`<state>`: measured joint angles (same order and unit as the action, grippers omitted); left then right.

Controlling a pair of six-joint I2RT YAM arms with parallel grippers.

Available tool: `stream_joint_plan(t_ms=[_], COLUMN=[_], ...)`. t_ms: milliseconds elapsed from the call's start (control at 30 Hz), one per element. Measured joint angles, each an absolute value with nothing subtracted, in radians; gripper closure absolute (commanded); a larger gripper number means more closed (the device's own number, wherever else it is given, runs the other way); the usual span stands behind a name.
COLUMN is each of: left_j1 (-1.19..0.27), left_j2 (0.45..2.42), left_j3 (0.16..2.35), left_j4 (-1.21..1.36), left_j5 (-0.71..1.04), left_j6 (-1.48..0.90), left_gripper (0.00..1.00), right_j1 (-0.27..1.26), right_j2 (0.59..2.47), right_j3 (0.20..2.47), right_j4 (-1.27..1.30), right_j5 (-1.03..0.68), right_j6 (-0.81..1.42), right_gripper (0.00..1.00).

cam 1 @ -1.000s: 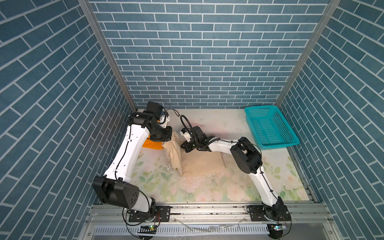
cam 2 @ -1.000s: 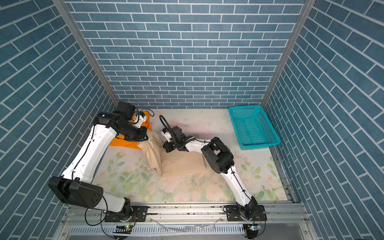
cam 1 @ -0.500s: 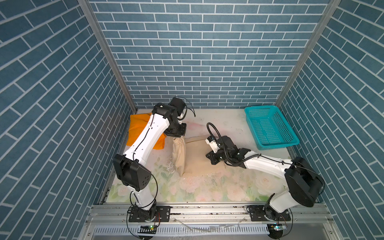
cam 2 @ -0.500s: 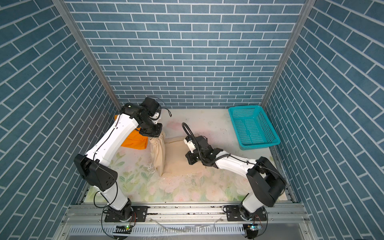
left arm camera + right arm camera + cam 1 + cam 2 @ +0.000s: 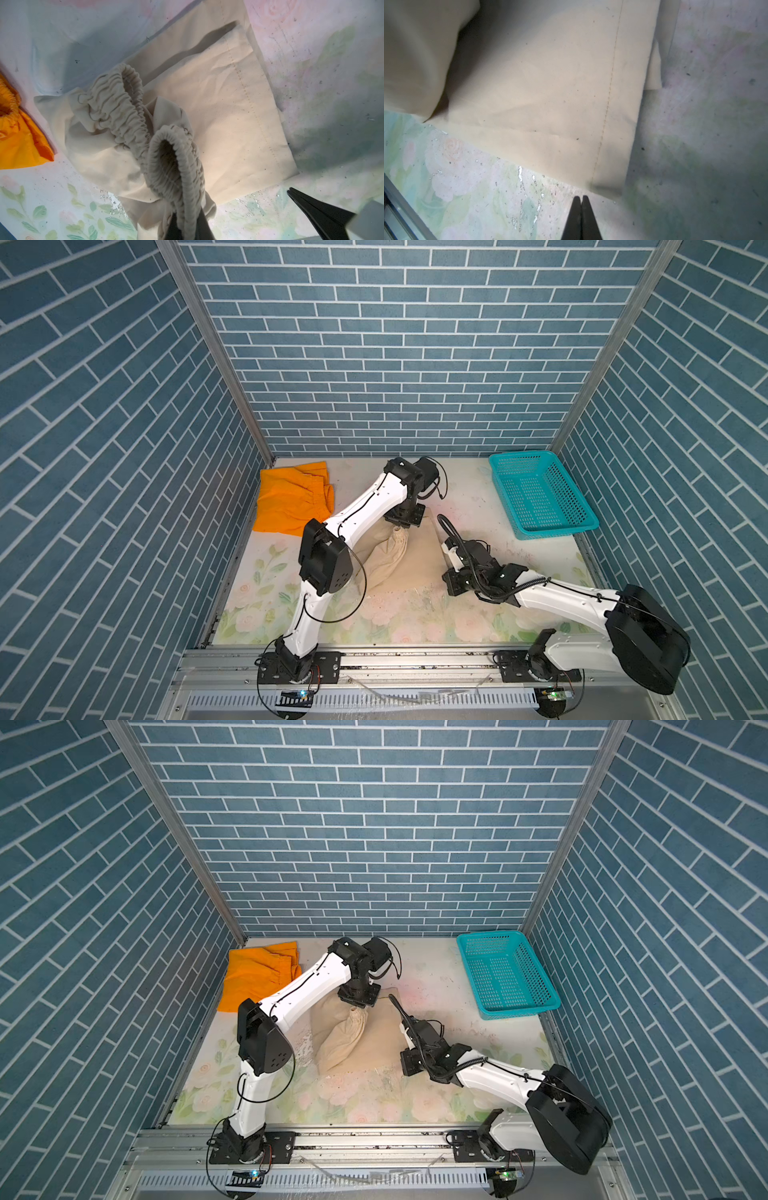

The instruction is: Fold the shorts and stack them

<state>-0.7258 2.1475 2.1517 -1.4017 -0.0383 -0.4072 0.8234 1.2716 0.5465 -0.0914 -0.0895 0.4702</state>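
Right hand (image 5: 581,199): closed, empty, just off the near hem corner of the beige shorts (image 5: 386,562). These lie mid-tabletop (image 5: 469,489), fold judged unfinished. Left hand (image 5: 187,225): clamped on their gathered waistband, held raised. Orange shorts (image 5: 291,502): far left corner against the wall, seemingly folded, unstacked. Teal basket (image 5: 540,497): far right, with bare room between.

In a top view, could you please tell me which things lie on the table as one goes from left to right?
orange shorts → beige shorts → teal basket
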Motion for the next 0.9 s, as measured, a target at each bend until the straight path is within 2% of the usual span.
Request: stream_joint_plan(t_ms=[533, 900], left_j1=[-0.802, -0.833], left_j2=[2.226, 2.239], left_j3=[2.154, 2.139], left_j4=[-1.287, -1.217], left_j5=[0.021, 0.031], left_j6=[-0.48, -0.46], left_gripper=[1.0, 1.0], right_j1=[0.823, 0.823], right_j2=[1.248, 1.333], right_j3=[0.497, 0.492], right_j4=[-0.014, 0.054], right_j5=[-0.134, -0.146], right_j6=[0.534, 0.552], right_gripper=[0.94, 0.97])
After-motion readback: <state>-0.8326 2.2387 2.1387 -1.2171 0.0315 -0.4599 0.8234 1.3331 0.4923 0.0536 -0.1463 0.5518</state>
